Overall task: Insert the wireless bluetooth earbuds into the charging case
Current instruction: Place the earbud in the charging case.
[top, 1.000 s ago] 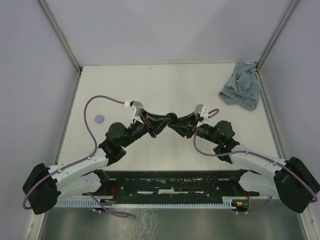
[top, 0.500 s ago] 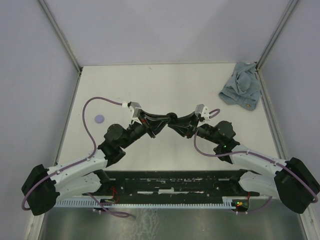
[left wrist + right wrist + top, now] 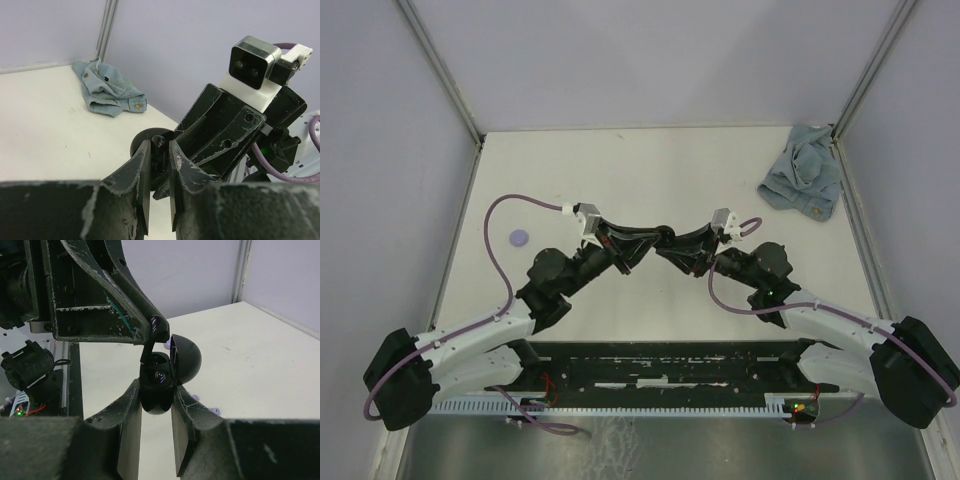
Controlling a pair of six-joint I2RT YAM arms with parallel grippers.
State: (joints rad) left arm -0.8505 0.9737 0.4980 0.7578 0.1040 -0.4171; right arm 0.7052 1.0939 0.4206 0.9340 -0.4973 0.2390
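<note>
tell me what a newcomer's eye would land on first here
Mid-table, the grippers meet tip to tip: the right gripper clamps a round black charging case, lid open, and the left gripper holds a small black earbud at it. After that, the crumpled blue cloth in the far right corner and a lilac disc at the left.

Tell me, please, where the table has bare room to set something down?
Bare: the far strip along the back wall, left of the cloth; the near patch beyond the black base rail. Crowded: mid-table, where the left gripper and right gripper meet at the charging case.
</note>
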